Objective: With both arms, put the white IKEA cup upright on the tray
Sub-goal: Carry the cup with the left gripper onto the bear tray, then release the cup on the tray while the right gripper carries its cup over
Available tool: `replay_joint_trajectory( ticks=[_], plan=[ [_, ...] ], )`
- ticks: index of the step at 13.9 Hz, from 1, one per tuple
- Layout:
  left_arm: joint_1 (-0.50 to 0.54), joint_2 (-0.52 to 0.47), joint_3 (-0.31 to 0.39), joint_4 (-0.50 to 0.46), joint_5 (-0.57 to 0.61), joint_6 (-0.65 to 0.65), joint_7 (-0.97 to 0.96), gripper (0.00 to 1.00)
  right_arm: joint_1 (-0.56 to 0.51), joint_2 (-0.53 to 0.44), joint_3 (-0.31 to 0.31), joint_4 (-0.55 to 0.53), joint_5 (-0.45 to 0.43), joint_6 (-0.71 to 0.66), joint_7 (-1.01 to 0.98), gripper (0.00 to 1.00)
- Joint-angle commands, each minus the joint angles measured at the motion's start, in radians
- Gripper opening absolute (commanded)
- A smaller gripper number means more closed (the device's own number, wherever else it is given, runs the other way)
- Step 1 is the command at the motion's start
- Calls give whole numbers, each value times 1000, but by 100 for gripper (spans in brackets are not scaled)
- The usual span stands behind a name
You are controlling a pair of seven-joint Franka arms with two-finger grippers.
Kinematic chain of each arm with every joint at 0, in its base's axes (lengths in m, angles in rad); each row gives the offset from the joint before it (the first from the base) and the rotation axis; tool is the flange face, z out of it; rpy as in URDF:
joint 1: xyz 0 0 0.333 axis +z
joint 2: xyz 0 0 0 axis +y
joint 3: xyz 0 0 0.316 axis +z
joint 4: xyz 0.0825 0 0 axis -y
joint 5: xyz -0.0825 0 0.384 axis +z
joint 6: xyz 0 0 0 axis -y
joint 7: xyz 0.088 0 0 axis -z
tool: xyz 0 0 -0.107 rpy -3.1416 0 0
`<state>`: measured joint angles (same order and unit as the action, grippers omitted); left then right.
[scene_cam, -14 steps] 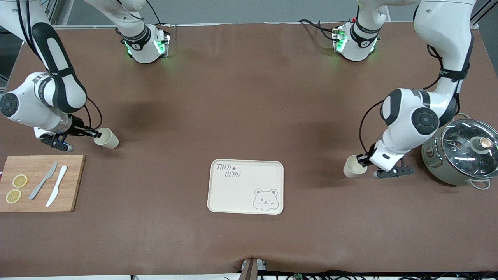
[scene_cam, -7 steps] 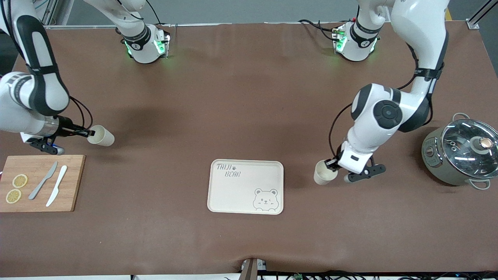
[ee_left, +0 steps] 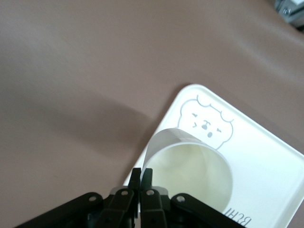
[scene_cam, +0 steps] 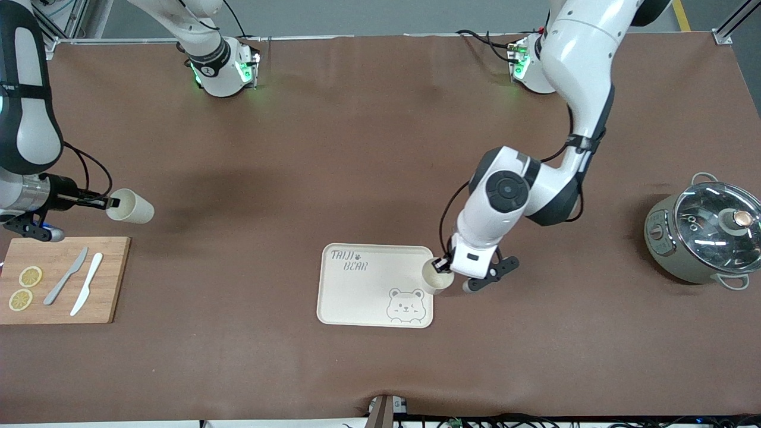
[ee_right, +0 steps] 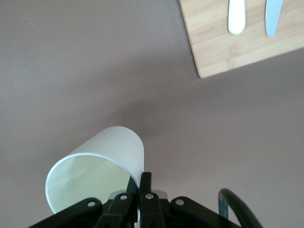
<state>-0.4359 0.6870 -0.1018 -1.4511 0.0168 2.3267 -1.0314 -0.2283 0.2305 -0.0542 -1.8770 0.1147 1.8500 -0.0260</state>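
Two cups are in your jaws: the left gripper (scene_cam: 443,266) pinches the rim of its white cup (scene_cam: 436,277) over the tray (scene_cam: 357,297) edge, nearly upright, while the right gripper's (scene_cam: 101,203) cup (scene_cam: 131,206) hangs tilted over bare worktop (scene_cam: 357,148), well apart.

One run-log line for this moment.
left pincer: shut on cup, over tray edge | right pincer: shut on second cup, above table

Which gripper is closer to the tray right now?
Left. The left gripper holds a cup over the tray's edge at the left arm's end. The right gripper holds its cup above the table near the cutting board, well away.
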Motion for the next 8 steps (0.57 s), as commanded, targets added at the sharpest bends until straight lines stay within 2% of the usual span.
replay_joint_trajectory(
  ticks=[1,4,8],
  plan=[
    [-18,51,14,74,-6,-29,-18,0,32,0,14,67,-15,-40,5,0],
    [-30,78,14,75,-12,-27,-19,0,122,0,14,76,-15,-37,50,0],
    [-50,97,13,75,-15,-27,-47,0,301,15,14,111,-4,-35,335,0]
  ],
)
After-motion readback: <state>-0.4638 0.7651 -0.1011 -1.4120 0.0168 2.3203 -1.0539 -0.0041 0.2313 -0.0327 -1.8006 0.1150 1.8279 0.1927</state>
